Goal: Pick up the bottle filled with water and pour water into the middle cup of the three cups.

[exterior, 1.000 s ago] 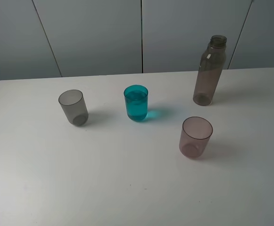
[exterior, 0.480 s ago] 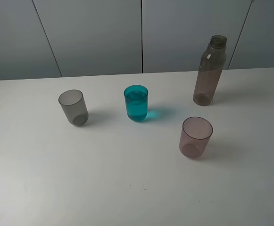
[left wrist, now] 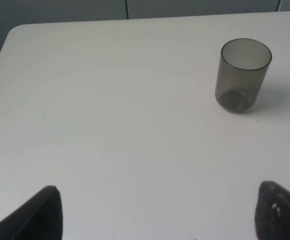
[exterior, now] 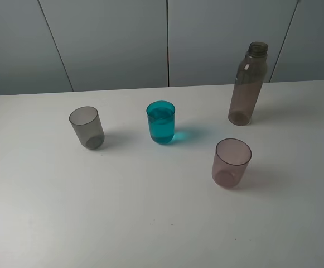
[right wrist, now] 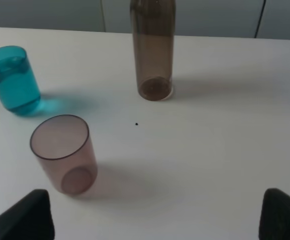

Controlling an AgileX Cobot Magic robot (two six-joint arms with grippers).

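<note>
Smoky brown-grey, the bottle (exterior: 247, 85) stands upright on the white tabletop (exterior: 150, 212), far from the right fingers (right wrist: 27, 215), which are spread wide and empty. The left fingers (left wrist: 40, 212) are likewise released. The teal middle cup (exterior: 160, 122) holds water.

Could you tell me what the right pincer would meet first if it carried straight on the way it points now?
Probably the pink cup, slightly off to one side; the bottle stands farther on. The open right pincer has bare table directly ahead, though depth is unclear.
</note>
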